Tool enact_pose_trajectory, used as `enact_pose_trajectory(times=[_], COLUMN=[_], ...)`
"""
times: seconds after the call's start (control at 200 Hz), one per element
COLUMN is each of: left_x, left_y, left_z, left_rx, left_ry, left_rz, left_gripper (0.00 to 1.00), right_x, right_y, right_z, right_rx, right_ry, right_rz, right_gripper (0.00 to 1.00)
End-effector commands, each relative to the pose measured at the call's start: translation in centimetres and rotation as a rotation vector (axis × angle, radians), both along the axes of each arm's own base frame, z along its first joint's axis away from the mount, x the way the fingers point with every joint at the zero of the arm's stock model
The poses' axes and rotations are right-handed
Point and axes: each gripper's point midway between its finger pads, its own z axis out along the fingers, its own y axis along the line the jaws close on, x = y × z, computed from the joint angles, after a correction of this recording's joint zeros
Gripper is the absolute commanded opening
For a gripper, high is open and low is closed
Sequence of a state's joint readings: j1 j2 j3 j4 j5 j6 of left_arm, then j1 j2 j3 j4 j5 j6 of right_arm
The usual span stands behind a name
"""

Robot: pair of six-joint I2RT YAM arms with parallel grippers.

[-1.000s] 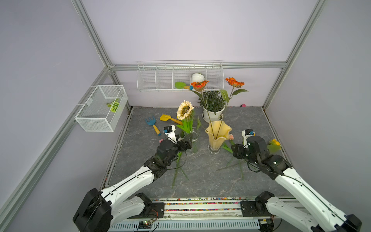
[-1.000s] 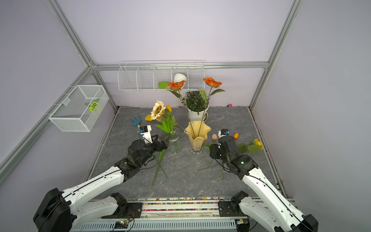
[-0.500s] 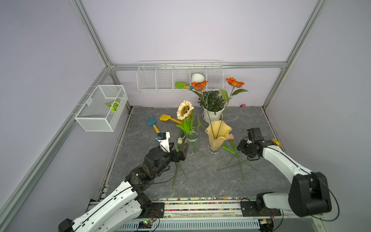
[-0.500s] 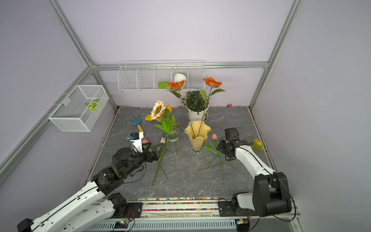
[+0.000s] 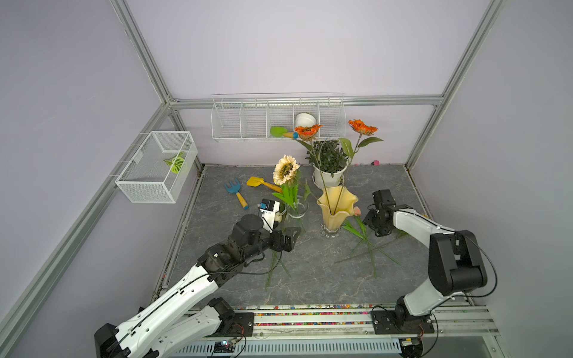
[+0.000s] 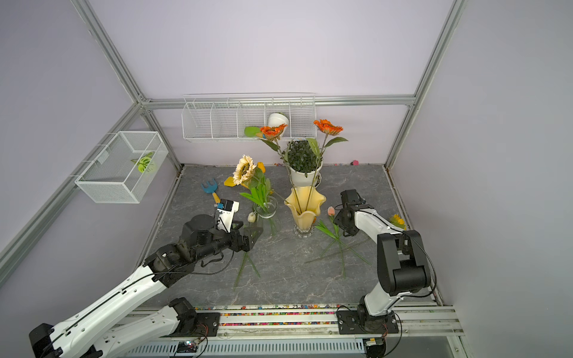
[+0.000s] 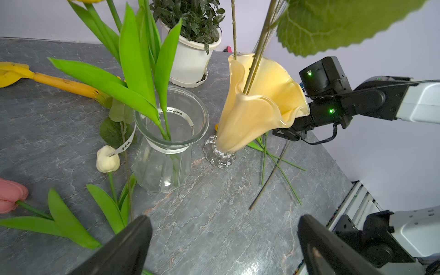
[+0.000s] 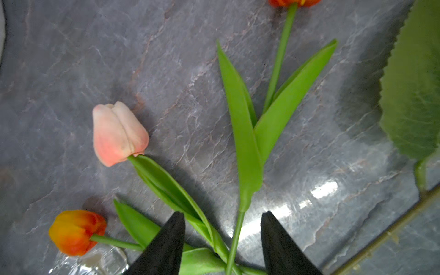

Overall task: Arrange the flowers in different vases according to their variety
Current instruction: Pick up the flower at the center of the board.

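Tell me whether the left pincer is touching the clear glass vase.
Apart. In the left wrist view, bare table lies between the open left pincer and the clear glass vase.

Tabletop (image 7: 214, 226): glossy grey marbled stone look. Yellow vase (image 7: 257, 112): glossy glass. Clear vase (image 7: 164, 166): smooth transparent glass.

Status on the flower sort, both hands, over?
Left hand open, empty, facing clear vase. Right hand open over loose tulips on table, two stems between its jaws, none gripped. Pink tulip lies beside yellow vase. Stems cross; could lift two.
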State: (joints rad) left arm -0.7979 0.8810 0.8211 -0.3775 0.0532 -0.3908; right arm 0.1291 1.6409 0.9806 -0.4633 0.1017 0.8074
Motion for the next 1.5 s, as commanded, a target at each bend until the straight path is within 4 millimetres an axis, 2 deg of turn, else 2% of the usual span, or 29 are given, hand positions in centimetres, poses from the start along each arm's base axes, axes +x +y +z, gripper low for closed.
enact_pose_trajectory(times=[0.0,0.135,0.22,0.465,0.645,0.75,0.89,1.03,1.17,1.27,1.375,1.494], left_x=[-0.5,-0.5,-0.5,-0.5,-0.5,-0.5,0.0,0.0,-0.1,-0.6,-1.1,-1.2], left_y=[0.2,0.6,0.7,0.8,0.7,0.8,1.5,1.8,1.9,2.0,2.5,3.5], left_z=[1.1,0.9,1.0,0.9,1.0,1.2,0.5,-1.2,-2.7,-4.1,-5.7,-7.7], left_rx=[0.001,0.007,0.012,0.019,0.010,-0.007,-0.005,-0.020,-0.076,-0.107,-0.138,-0.200], left_ry=[-0.039,-0.050,-0.053,-0.051,-0.050,-0.041,0.034,0.138,0.217,0.276,0.339,0.411], left_rz=[-0.025,-0.014,-0.010,-0.010,-0.008,0.005,0.084,0.142,0.186,0.197,0.234,0.294], left_gripper=[1.00,1.00,1.00,1.00,1.00,1.00,1.00,1.00,1.00,1.00,1.00,1.00], right_x=[-0.3,-0.3,-0.2,-0.5,-0.2,0.6,1.3,0.8,-0.6,-2.4,-5.1,-9.0], right_y=[-1.1,-0.9,-0.7,-1.2,-1.8,-1.9,-2.1,-2.5,-1.5,-0.7,0.5,3.6], right_z=[-1.2,-2.6,-3.3,-4.2,-3.4,-1.3,3.9,10.9,18.2,24.2,30.6,36.5], right_rx=[-0.041,-0.027,-0.022,-0.044,-0.075,-0.078,-0.103,-0.138,-0.158,-0.170,-0.209,-0.227], right_ry=[0.043,0.071,0.084,0.100,0.066,0.006,-0.126,-0.303,-0.510,-0.704,-0.886,-1.081], right_rz=[-0.047,-0.051,-0.053,-0.065,-0.066,-0.040,0.005,0.061,0.196,0.278,0.373,0.553], right_gripper=[0.56,0.54,0.47,0.00,0.00,0.00,0.00,0.00,0.00,0.00,0.00,0.00])
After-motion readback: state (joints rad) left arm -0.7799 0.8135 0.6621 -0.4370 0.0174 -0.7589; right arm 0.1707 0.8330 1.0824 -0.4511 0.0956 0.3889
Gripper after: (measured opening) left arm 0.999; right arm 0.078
